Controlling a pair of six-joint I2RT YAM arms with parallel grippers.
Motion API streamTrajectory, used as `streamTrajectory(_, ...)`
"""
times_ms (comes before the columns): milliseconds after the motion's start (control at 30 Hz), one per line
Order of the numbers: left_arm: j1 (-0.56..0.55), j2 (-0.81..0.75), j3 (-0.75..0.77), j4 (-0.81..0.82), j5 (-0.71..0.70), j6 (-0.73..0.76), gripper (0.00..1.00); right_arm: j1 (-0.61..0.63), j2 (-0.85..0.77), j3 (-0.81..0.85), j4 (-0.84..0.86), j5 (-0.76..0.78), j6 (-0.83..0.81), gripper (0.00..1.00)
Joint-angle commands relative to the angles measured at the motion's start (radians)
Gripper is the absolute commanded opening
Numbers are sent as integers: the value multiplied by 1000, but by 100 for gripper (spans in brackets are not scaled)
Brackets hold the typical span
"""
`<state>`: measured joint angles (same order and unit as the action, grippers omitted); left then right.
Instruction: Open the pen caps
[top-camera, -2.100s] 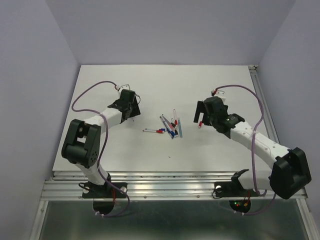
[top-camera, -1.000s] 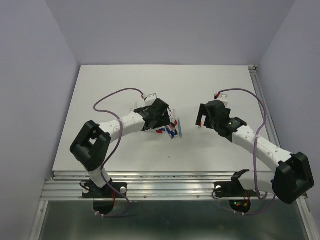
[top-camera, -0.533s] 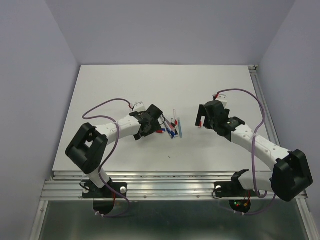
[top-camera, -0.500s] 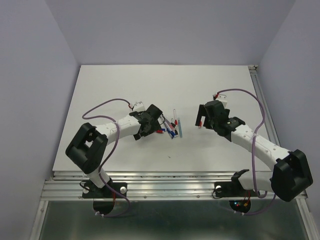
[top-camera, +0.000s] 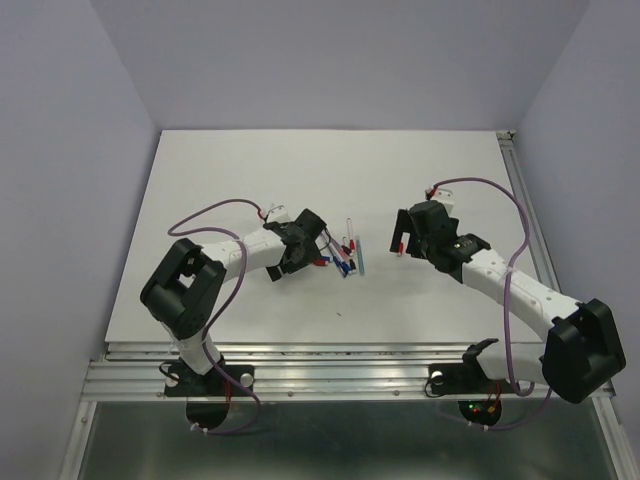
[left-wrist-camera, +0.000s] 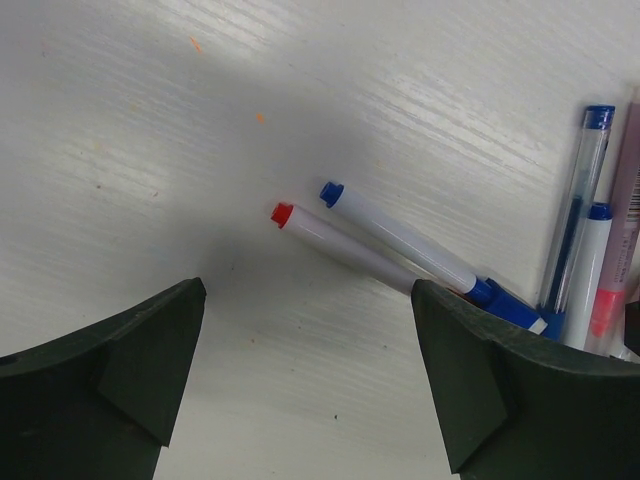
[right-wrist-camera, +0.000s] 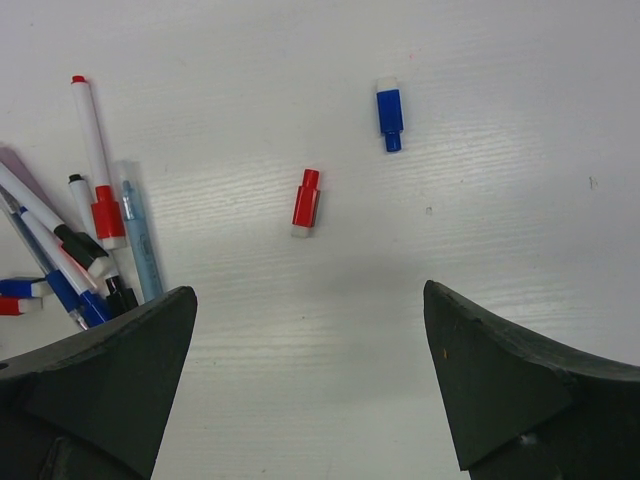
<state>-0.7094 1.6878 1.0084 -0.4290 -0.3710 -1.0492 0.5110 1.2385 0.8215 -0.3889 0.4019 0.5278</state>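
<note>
Several thin pens (top-camera: 343, 258) lie in a loose heap at the middle of the table. In the left wrist view a white pen with a red end (left-wrist-camera: 340, 243) and a white pen with a blue end (left-wrist-camera: 400, 240) point at my left gripper (left-wrist-camera: 310, 385), which is open, empty and low over the table just left of the heap (top-camera: 292, 258). My right gripper (right-wrist-camera: 305, 390) is open and empty, right of the heap (top-camera: 400, 240). Ahead of it lie a loose red pen cap (right-wrist-camera: 307, 200) and a loose blue pen cap (right-wrist-camera: 388, 115); the pens (right-wrist-camera: 95, 250) show at its left.
A clear pen with a blue cap (left-wrist-camera: 585, 190) and a pinkish pen (left-wrist-camera: 620, 240) lie at the right edge of the left wrist view. The white table (top-camera: 250, 170) ends in a metal rail (top-camera: 330, 372) at the near side. Purple walls stand on the other sides.
My left arm has swung from the far left of the table over to the pen heap, then drawn back slightly to its left side. The right arm has barely moved.
</note>
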Motion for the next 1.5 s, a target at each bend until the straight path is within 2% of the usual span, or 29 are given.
streamTrajectory(0, 5, 4, 25, -11, -36, -18, 96, -6, -17, -12, 33, -15, 6, 100)
streamTrajectory(333, 24, 12, 35, -2, -37, -32, 95, -5, 6, -5, 33, -34, 8, 100)
streamTrajectory(500, 22, 53, 35, -4, -17, -12, 86, -5, 7, -2, 22, -14, 8, 100)
streamTrajectory(600, 13, 47, 15, -1, -16, -12, 84, -5, -1, -4, 21, 0, 6, 100)
streamTrajectory(667, 8, 47, -4, 2, -16, -12, 75, -5, -4, -5, 24, 2, 6, 100)
streamTrajectory(800, -16, 67, -10, 9, -3, -11, 66, -6, -2, -7, 27, 6, 8, 100)
streamTrajectory(900, -32, 88, -1, 9, -5, -8, 65, -3, 3, -5, 25, 11, 6, 100)
streamTrajectory(933, -38, 93, 5, 10, -3, -6, 60, -5, 3, -5, 25, 11, 6, 100)
streamTrajectory(1100, -45, 104, 12, 10, -3, 3, 53, -5, 1, -4, 24, 17, 6, 100)
streamTrajectory(1167, -50, 101, 3, 10, -5, 6, 45, -5, 1, -5, 22, 21, 6, 100)
streamTrajectory(1267, -50, 98, -11, 13, -5, 6, 39, -5, -2, -4, 21, 26, 6, 100)
streamTrajectory(1467, -50, 104, -51, 53, 23, 8, 21, -5, -7, -5, 19, 21, 8, 100)
